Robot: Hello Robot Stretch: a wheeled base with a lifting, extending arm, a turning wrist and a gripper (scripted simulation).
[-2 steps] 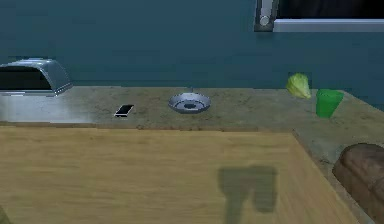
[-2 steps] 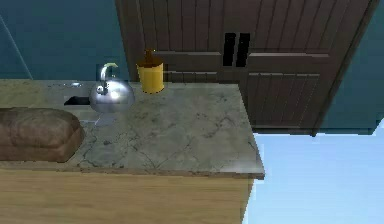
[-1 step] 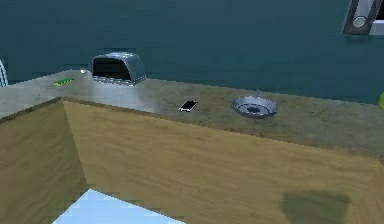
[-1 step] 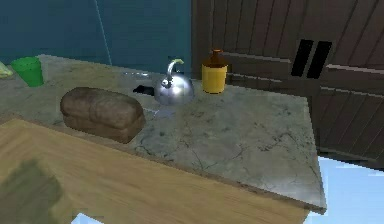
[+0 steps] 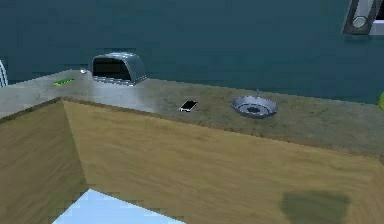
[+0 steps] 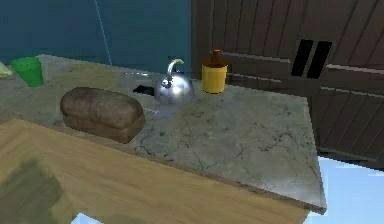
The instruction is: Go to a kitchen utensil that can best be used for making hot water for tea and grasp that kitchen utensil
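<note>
Resting toward the far edge of the speckled grey stone counter [image 6: 250,135], the shiny round metal kettle [image 6: 173,88] with its arched handle is just beside a squat mustard-yellow jar [image 6: 214,73]. Nearer lies a brown bread loaf [image 6: 102,112]; a green cup [image 6: 28,70] stands well apart at the arm side view's left. I cannot tell the claw's state.

Forward view: table [image 5: 320,125] viewed downward from its front, near. Arm side view: same table [image 6: 240,135] viewed closer.
</note>
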